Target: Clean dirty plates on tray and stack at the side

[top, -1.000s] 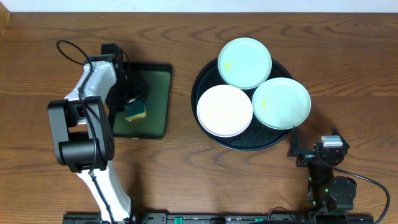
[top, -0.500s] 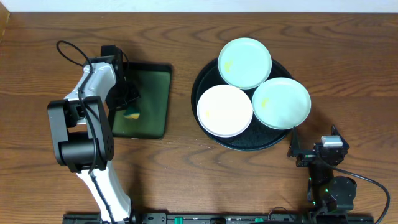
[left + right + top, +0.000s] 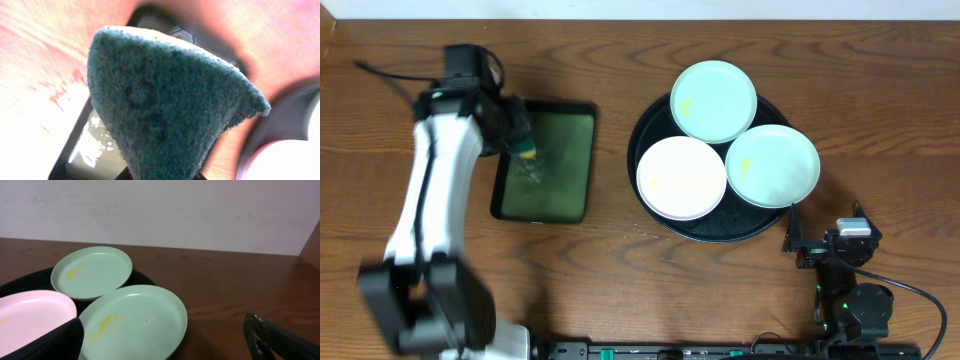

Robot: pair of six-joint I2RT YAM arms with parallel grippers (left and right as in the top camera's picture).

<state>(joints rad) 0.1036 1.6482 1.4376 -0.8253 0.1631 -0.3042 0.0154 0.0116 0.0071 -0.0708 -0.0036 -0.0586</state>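
Observation:
Three plates lie on the round black tray (image 3: 665, 222): a white plate (image 3: 681, 177) at the front left, a mint plate (image 3: 713, 101) with a yellow smear at the back, and a second mint plate (image 3: 772, 166) at the right, also smeared yellow (image 3: 132, 322). My left gripper (image 3: 523, 150) is shut on a sponge (image 3: 165, 100), whose green scouring side fills the left wrist view, held above the rectangular green tray (image 3: 560, 195). My right gripper (image 3: 820, 235) rests open, well above the table's front right, just in front of the right mint plate. Its fingers (image 3: 55, 342) hold nothing.
Wet streaks glisten on the rectangular green tray (image 3: 85, 150). The black tray's rim (image 3: 280, 130) shows to the right of the sponge. Bare wood tabletop surrounds both trays. A pale wall stands behind the table in the right wrist view.
My left gripper shut on the sponge and lifted it off the green tray, with the arm moving almost straight up. The right arm and the plates stayed put.

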